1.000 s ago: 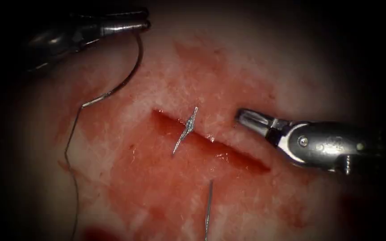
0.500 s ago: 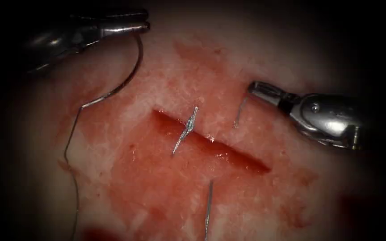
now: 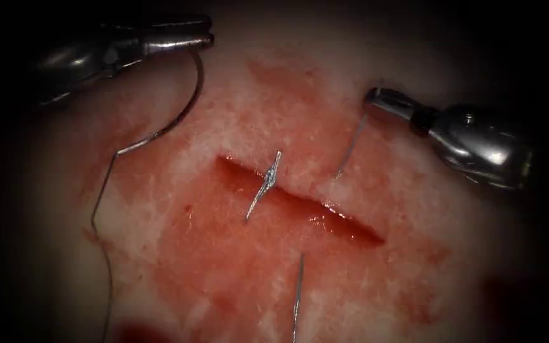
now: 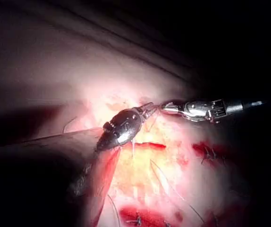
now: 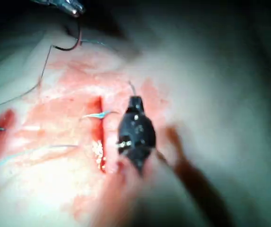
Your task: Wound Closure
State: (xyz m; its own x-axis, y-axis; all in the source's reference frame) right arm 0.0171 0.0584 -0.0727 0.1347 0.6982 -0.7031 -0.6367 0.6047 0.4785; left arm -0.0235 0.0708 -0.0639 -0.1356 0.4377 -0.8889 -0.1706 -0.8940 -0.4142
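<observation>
Right tool has been lifted up and away from the cut, jaws clamped on a thread drawn out of the tissue just beyond the cut. Needle is held near its tip by the left tool, clear of tissue toward its far-left corner.

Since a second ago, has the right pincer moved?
Yes. The right pincer, shut on a thread end, has risen up and to the right, away from the cut, drawing out thread. The left pincer holds the needle.
</observation>
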